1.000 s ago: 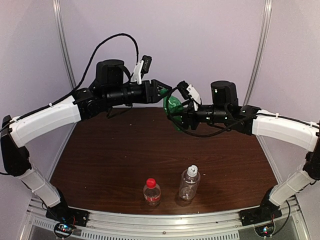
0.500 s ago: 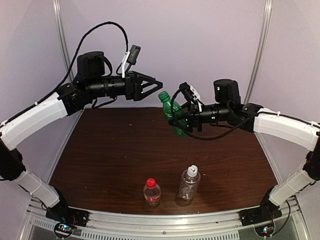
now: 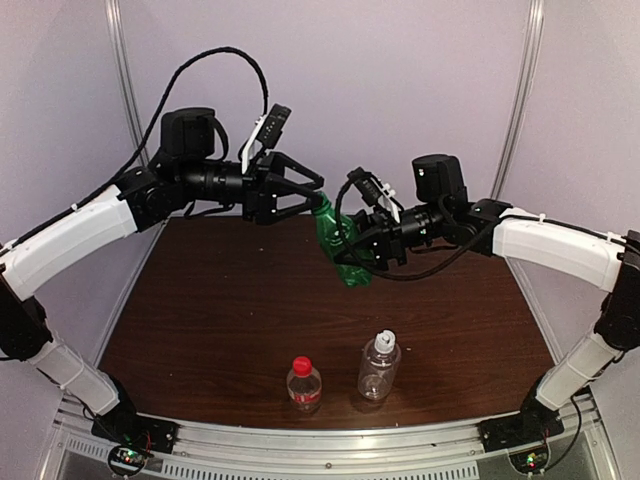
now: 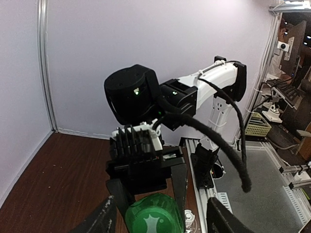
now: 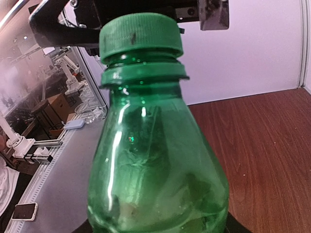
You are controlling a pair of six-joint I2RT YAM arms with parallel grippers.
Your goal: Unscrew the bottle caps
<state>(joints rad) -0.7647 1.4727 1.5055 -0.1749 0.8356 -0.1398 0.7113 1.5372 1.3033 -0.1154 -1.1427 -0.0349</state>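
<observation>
- Your right gripper (image 3: 352,246) is clamping the green bottle (image 3: 333,232) by its body. It's holding it tilted in the air over the 12 o'clock side of the table (image 3: 220,300), with the neck leaning toward 11 o'clock.
- Your left gripper (image 3: 316,197) is straddling the green cap (image 5: 141,36) with jaws apart. The left wrist view is showing a gap on each side of the cap, so nothing is touching it.
- The green cap is sitting on the bottle neck.
- The red-capped bottle (image 3: 303,385) and clear ribbed bottle (image 3: 378,370) are standing upright near the 6 o'clock edge with their caps on. The red one is sitting at 9 o'clock of the ribbed one, near it but apart.
</observation>
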